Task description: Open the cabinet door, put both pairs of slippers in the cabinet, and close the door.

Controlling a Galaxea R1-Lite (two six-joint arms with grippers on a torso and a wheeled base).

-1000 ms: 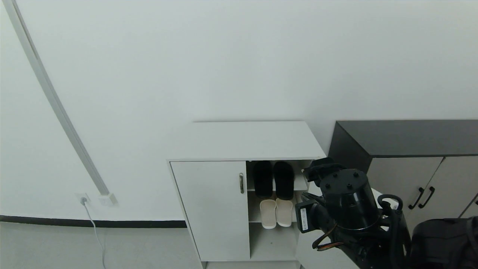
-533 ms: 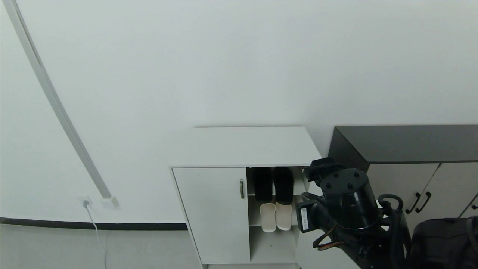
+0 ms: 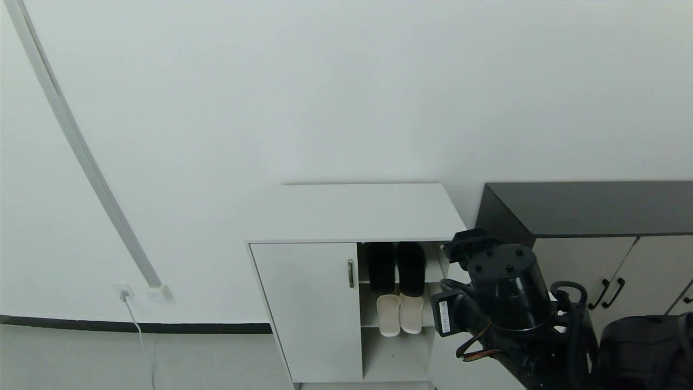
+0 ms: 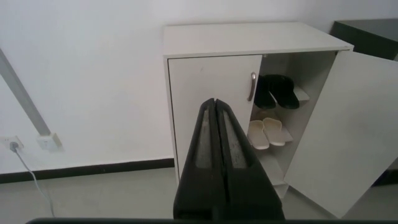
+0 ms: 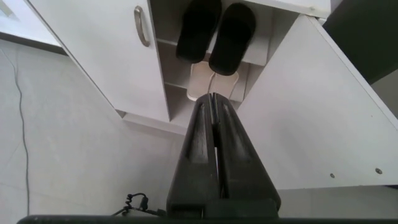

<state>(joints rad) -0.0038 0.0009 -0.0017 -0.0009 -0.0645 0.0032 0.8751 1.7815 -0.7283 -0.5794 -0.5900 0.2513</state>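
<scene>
Over the last second your head camera has tipped, so the cabinet sits lower in view; that is the camera, not the furniture. In the last half second the right arm has crept slightly down and rightward.

Nearest you, the left gripper has its jaws pressed together on nothing. The right gripper is the same, with only a hairline between its fingers, and it hangs just in front of the open right door.

That door stands swung wide, while the left door is shut. Inside, the black slippers lie side by side on the upper shelf and the cream slippers on the shelf below, toes inward. So I judge the opening and both placements done; only closing the right door is left. That will likely need a push on the door's outer face.

The cabinet stands on a pale grey floor. Beside it on the right is a dark-topped sideboard. Behind are a black skirting line, a wall socket with a white cable, a slanting grey conduit and a plain white wall.
</scene>
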